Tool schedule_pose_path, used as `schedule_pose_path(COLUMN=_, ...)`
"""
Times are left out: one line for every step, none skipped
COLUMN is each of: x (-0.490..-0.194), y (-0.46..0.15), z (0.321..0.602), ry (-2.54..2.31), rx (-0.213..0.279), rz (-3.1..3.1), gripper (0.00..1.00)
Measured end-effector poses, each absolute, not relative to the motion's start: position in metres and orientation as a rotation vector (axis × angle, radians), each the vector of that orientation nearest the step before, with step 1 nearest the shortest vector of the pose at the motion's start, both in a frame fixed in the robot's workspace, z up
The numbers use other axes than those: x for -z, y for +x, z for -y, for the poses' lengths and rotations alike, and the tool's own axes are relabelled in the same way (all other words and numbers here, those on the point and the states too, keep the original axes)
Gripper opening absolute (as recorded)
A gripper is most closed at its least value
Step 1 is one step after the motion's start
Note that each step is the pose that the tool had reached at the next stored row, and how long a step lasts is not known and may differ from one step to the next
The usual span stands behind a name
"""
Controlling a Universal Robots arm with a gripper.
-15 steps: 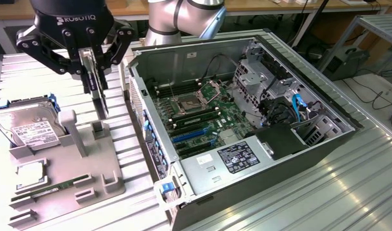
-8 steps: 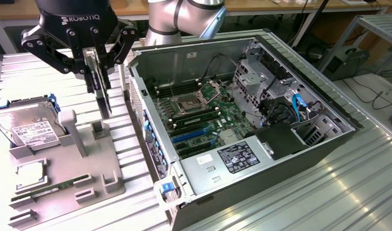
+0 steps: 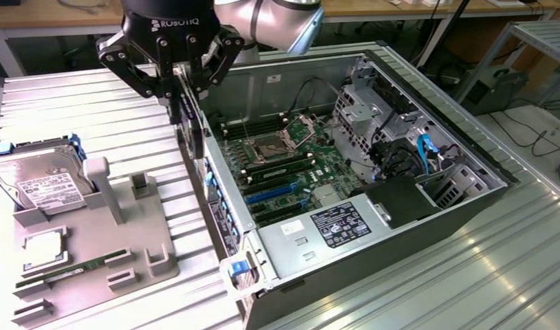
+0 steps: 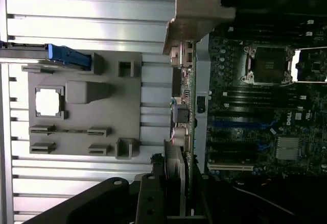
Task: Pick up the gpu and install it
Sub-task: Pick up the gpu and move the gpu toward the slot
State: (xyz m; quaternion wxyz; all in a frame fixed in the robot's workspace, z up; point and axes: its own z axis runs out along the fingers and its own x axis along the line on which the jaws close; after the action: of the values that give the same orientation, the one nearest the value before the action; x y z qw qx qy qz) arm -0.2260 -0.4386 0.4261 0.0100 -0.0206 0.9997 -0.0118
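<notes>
My gripper hangs over the open computer case's wall at the exterior view's left and is shut on the gpu. The gpu is a thin dark card that hangs edge-on below the fingers, just above the case wall. In the wrist view the gpu runs out from the gripper as a narrow edge with a finned part and small connectors. It lies along the border of the motherboard. The motherboard lies flat inside the case, with blue slots toward its near side.
A grey fixture sits on the ribbed metal table at the exterior view's left. It carries a silver hard drive, a square chip and a green RAM stick. The case holds drive cages, cables and a power supply.
</notes>
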Motion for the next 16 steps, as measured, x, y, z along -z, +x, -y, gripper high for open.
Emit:
schedule_pose_path(x=-0.426, y=-0.215, z=0.439, ry=-0.064, rx=0.037, rz=-3.121, gripper=0.28)
schedule_pose_path(x=-0.426, y=-0.208, z=0.439, ry=-0.064, rx=0.037, rz=-3.121, gripper=0.28)
schedule_pose_path(x=-0.426, y=-0.198, z=0.439, ry=-0.064, rx=0.037, rz=-3.121, gripper=0.28)
schedule_pose_path(x=-0.426, y=-0.193, z=0.439, ry=-0.064, rx=0.037, rz=-3.121, gripper=0.28)
schedule_pose_path(x=-0.426, y=-0.184, z=0.439, ry=-0.064, rx=0.037, rz=-3.121, gripper=0.28)
schedule_pose_path(x=-0.426, y=-0.174, z=0.439, ry=-0.064, rx=0.037, rz=-3.121, gripper=0.28)
schedule_pose_path(x=-0.426, y=-0.166, z=0.439, ry=-0.064, rx=0.037, rz=-3.121, gripper=0.28)
schedule_pose_path(x=-0.426, y=-0.157, z=0.439, ry=-0.064, rx=0.037, rz=-3.121, gripper=0.28)
schedule_pose_path(x=-0.426, y=-0.148, z=0.439, ry=-0.064, rx=0.037, rz=-3.121, gripper=0.28)
schedule_pose_path(x=-0.426, y=-0.144, z=0.439, ry=-0.064, rx=0.037, rz=-3.121, gripper=0.28)
schedule_pose_path(x=-0.426, y=-0.142, z=0.439, ry=-0.064, rx=0.037, rz=-3.121, gripper=0.28)
schedule_pose_path(x=-0.426, y=-0.139, z=0.439, ry=-0.064, rx=0.037, rz=-3.121, gripper=0.28)
schedule_pose_path(x=-0.426, y=-0.138, z=0.439, ry=-0.064, rx=0.037, rz=-3.121, gripper=0.28)
schedule_pose_path(x=-0.426, y=-0.136, z=0.439, ry=-0.064, rx=0.037, rz=-3.121, gripper=0.28)
schedule_pose_path(x=-0.426, y=-0.135, z=0.439, ry=-0.064, rx=0.037, rz=-3.121, gripper=0.28)
schedule_pose_path(x=-0.426, y=-0.134, z=0.439, ry=-0.064, rx=0.037, rz=-3.121, gripper=0.28)
